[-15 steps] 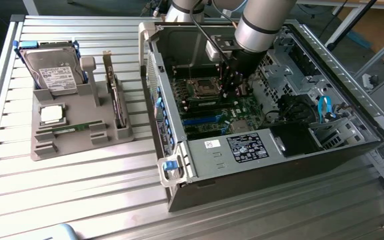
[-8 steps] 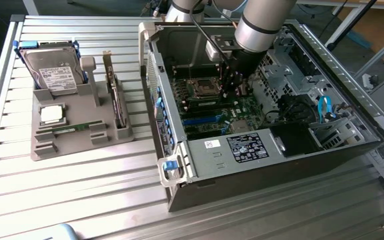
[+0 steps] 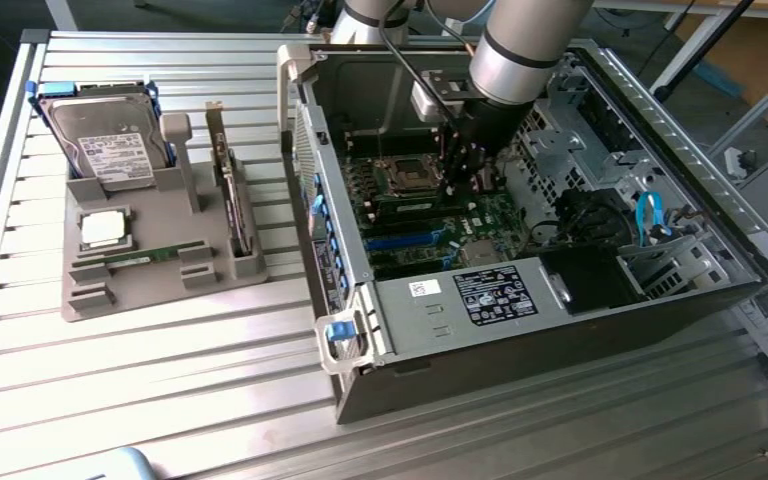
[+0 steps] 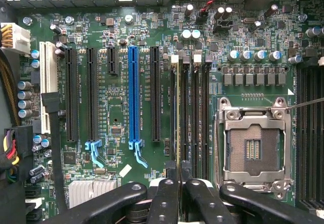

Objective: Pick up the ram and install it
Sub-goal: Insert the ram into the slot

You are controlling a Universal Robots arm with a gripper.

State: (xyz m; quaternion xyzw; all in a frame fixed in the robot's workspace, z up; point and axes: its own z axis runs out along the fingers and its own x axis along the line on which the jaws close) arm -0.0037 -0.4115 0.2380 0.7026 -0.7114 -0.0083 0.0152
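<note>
**Ram held edge-on over the memory slots**

We find the ram [image 4: 177,113] as a thin green stick seen edge-on, running straight out from between the gripper's fingers [image 4: 169,196]. It lies along the outermost of the four black memory slots [image 4: 195,113], the one nearest the long card slots. We cannot tell whether it is seated in that slot or just above it.

The gripper [image 4: 179,176] is nearly closed, its two inner fingers pinching the near end of the ram. In the exterior view the gripper [image 3: 462,180] stands low inside the open case [image 3: 491,300], pointing down at the motherboard [image 3: 471,225].

On one side of the gripper, just beyond the memory slots, sits the silver processor socket [image 4: 251,149]. On the other side lie the card slots, a blue one [image 4: 133,97] among black ones.

Well apart from the gripper, outside the case toward the exterior view's left, a grey tray [image 3: 157,290] rests on the slatted metal table [image 3: 157,380]. It carries a hard drive [image 3: 115,140] at its far end and a square silver chip [image 3: 104,228] nearer the middle. A dark card [image 3: 233,205] stands upright on the tray's case-side edge, and a thin green strip [image 3: 144,257] lies flat just beside the chip.
</note>
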